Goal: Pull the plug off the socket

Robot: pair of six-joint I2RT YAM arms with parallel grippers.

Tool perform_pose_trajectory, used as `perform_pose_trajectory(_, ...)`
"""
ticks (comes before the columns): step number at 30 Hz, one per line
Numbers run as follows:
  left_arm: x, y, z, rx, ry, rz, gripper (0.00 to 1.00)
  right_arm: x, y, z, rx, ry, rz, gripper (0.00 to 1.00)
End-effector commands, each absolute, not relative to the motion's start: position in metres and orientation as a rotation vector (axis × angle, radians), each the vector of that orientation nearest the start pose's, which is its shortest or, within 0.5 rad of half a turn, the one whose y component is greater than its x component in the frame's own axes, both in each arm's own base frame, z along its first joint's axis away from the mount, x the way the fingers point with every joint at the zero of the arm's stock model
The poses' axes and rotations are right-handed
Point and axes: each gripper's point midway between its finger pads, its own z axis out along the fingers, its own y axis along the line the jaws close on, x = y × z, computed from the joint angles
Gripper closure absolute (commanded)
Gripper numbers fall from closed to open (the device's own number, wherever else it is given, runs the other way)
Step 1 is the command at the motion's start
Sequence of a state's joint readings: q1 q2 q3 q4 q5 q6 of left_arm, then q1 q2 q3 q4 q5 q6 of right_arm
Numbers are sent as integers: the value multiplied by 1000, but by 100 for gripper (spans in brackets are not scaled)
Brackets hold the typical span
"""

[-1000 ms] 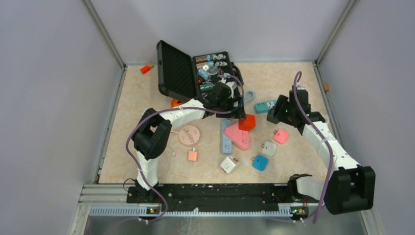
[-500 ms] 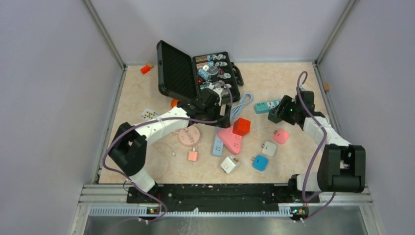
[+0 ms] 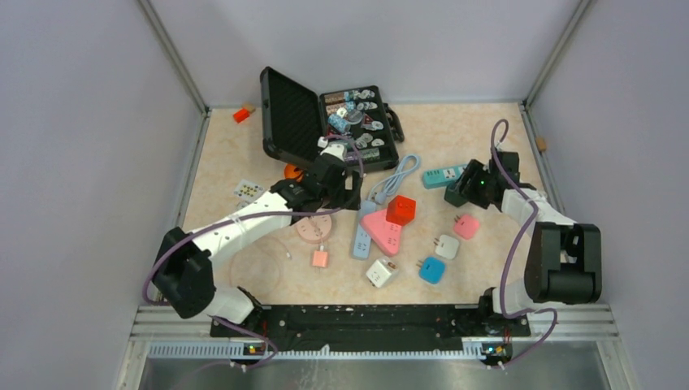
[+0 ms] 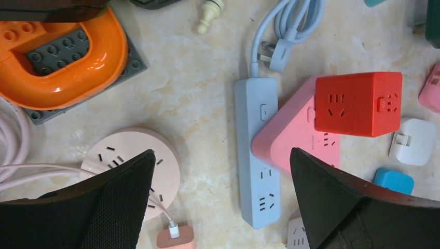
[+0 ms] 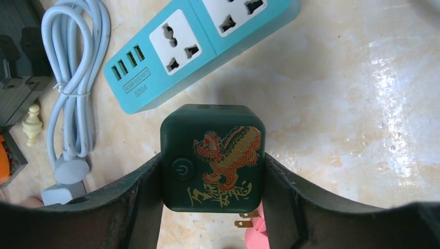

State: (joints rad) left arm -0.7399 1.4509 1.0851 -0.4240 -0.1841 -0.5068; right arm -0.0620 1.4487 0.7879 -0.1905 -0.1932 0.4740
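My right gripper (image 5: 212,155) is opening around a dark green cube plug (image 5: 212,155) with a dragon print, its fingers (image 5: 140,207) at both sides. The cube is just beside the end of a teal socket strip (image 5: 197,46), in none of its outlets. From above, that gripper (image 3: 459,188) sits at the strip's (image 3: 443,175) right end. My left gripper (image 4: 222,153) is open and holds nothing, over bare table between a round pink socket (image 4: 124,150) and a grey-blue strip (image 4: 258,155). A red cube plug (image 4: 358,104) rests on a pink triangular socket (image 4: 298,140).
An open black case (image 3: 325,122) of small parts stands at the back. An orange block (image 4: 62,57) and a coiled pale-blue cable (image 3: 402,171) lie near it. Small plugs lie in front: white (image 3: 382,272), blue (image 3: 431,270), pink (image 3: 465,226), salmon (image 3: 320,258).
My left gripper has drawn back to the left away from the red cube, still fully open. The red cube, pink socket and grey-blue strip shifted left. My right gripper came down with the green cube.
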Motion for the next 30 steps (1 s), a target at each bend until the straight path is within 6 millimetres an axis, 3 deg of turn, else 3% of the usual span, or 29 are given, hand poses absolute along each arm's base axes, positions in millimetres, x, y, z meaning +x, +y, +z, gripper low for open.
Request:
perform_pose_trajectory(1, 301, -238, 153, 111, 2310, -333, 1, 371, 10, 80, 580, 2309, 305, 37)
perform_pose_trajectory(5, 302, -233, 156, 84, 2272, -337, 1, 369, 0, 86, 595, 2299, 234, 17)
perform_pose_trajectory(14, 293, -230, 166, 35, 2254, -397, 1, 351, -21, 105, 719, 2302, 82, 13)
perform_pose_trajectory(19, 284, -235, 163, 106, 2272, -436, 1, 351, -24, 125, 796, 2207, 103, 13)
perform_pose_trajectory(22, 282, -237, 158, 142, 2306, -428, 1, 355, -13, 136, 760, 2190, 185, 13)
perform_pose_trajectory(30, 269, -263, 134, 173, 2440, -546, 1, 345, 25, 133, 621, 2245, 368, 15)
